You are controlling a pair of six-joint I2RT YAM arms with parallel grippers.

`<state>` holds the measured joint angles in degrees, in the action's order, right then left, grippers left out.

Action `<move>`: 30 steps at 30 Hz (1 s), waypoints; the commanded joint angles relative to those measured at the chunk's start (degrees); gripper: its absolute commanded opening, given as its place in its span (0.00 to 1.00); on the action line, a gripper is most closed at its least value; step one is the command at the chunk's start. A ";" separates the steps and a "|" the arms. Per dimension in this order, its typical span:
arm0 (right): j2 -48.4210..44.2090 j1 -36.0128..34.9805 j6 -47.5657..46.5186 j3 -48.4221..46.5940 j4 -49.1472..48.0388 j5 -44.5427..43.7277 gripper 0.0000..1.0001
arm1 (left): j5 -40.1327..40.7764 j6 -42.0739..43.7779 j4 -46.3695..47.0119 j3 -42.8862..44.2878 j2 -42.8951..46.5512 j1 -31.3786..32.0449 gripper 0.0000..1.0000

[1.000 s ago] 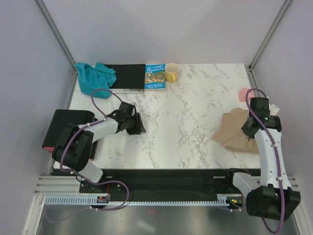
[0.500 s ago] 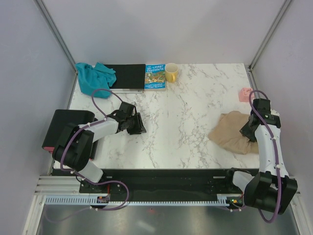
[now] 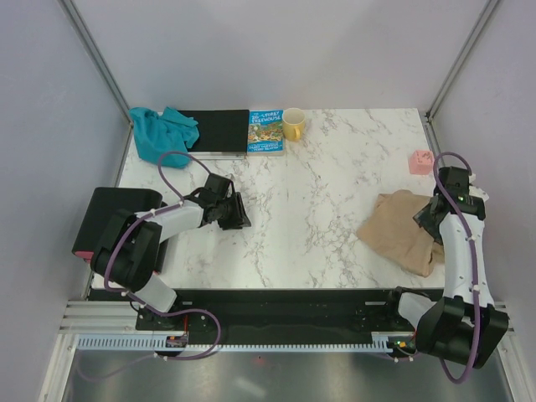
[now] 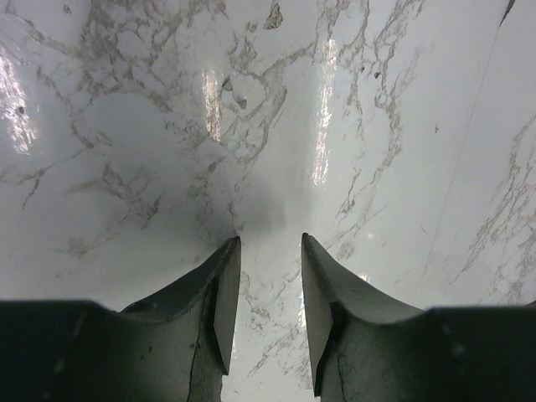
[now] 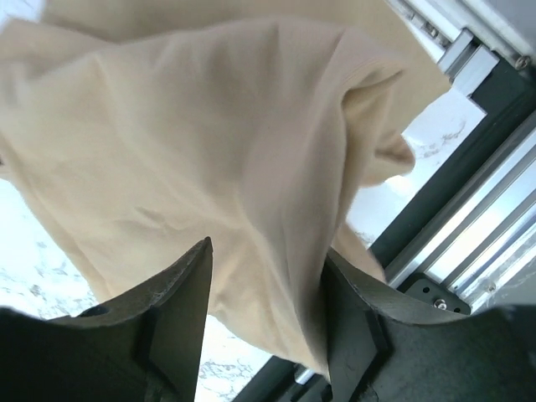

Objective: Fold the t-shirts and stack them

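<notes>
From my far-off seat I see the big white marble worktop [image 3: 335, 167] first.

My left arm [image 3: 167, 222] reaches in low from 8 o'clock. The left fingers [image 4: 222, 310] are apart with nothing between them. They point down close to the bare worktop.

My right arm [image 3: 459, 251] stands along the 3 o'clock edge. The right fingers [image 5: 180, 310] are wide apart. Tan cloth sits in the gap between them, and I cannot tell if they press on it.

That cloth is the tan t-shirt [image 3: 398, 230]. It lies in a loose, bumpy heap at about 4 o'clock, near the front right corner. One end hangs close to the metal rail at the edge.

The teal shirt [image 3: 159, 134] lies crumpled in the far left corner, at about 11 o'clock. It is well apart from the tan one.

Just beside it is a flat black board [image 3: 219, 131]. The teal cloth touches its left end.

A picture book [image 3: 265, 131] lies right next to the board.

A yellow mug [image 3: 293, 124] stands upright at 12 o'clock, touching the book.

A tiny pink block [image 3: 418, 161] sits at 2 o'clock, near the right arm.
</notes>
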<state>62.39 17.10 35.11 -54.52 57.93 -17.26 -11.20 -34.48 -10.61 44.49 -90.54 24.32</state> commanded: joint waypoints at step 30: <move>-13.70 -0.31 1.46 -3.23 -19.95 27.76 0.43 | 5.31 -1.91 -4.94 2.09 8.45 2.75 0.47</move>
<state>47.59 17.10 36.84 -58.83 47.81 -4.08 -7.77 -34.72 -14.26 45.52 -86.04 26.76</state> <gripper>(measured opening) 0.474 0.466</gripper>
